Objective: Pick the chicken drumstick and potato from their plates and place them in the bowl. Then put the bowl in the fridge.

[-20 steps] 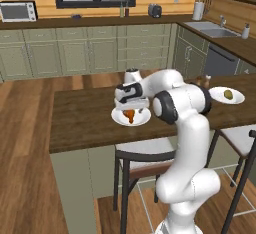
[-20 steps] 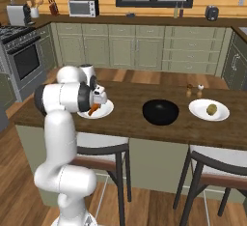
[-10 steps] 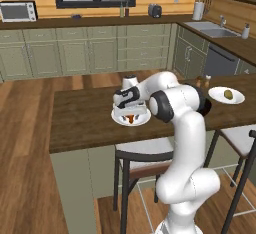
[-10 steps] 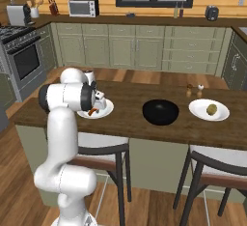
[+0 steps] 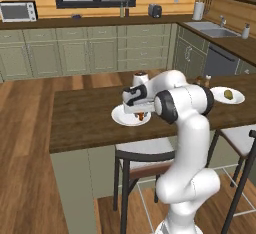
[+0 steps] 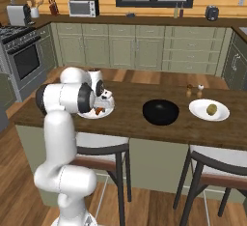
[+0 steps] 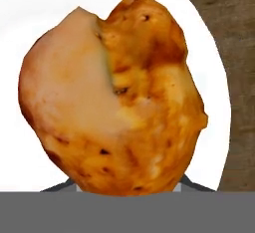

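Note:
The orange-brown chicken drumstick (image 7: 119, 97) is held just above the left white plate (image 7: 30, 8) and looms huge in the hand view, hiding most of my finger tips. Dark bits of the fingers show far apart on either side of its lower end. My gripper (image 5: 139, 113) (image 6: 100, 106) is raised over that plate (image 5: 119, 118) (image 6: 86, 115), closed on the drumstick (image 5: 142, 117) (image 6: 99, 110). The black bowl (image 6: 160, 112) sits mid-counter. Further right, the potato (image 6: 211, 109) (image 5: 228, 94) rests on the other white plate (image 6: 198, 110) (image 5: 218, 98). The fridge is out of view.
Two small shakers (image 6: 189, 91) (image 6: 199, 92) stand behind the bowl and the potato plate. Bar stools (image 6: 103, 148) (image 6: 217, 169) are tucked under the counter's near edge. A stove (image 6: 21, 58) stands at the far left, with green cabinets along the back wall.
My gripper has closed on the drumstick and lifted it a little, moving right. The bowl and potato have stayed in place.

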You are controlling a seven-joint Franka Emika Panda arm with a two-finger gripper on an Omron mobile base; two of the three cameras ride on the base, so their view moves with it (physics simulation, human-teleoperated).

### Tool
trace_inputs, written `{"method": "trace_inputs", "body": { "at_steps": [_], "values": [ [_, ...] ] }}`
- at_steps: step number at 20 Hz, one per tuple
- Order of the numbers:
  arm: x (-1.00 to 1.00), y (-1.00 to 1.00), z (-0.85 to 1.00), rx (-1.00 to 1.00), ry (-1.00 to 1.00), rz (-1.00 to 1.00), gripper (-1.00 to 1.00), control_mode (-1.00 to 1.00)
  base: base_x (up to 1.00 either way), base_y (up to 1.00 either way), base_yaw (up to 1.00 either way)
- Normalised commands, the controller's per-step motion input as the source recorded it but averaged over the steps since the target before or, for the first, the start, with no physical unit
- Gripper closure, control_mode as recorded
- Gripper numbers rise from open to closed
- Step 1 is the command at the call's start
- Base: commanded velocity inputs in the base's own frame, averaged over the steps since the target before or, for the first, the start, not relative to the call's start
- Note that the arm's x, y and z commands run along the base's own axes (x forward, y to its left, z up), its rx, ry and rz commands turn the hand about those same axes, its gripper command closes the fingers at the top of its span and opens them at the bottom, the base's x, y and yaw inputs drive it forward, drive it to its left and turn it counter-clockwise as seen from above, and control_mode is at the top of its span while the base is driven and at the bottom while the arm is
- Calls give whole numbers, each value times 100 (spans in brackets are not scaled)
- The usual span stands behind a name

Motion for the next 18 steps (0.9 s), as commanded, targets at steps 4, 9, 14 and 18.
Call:
{"method": "trace_inputs", "body": {
  "at_steps": [4, 9, 14, 18],
  "values": [
    [-100, -93, 59, 0, -36, -1, 100, -100, 0, 0, 0],
    [-74, -74, 89, -3, -41, -9, 100, -100, 0, 0, 0],
    [-11, -88, 100, 0, -6, -25, 100, -100, 0, 0, 0],
    [3, -97, 89, 0, 3, -31, 100, -100, 0, 0, 0]
  ]
}}
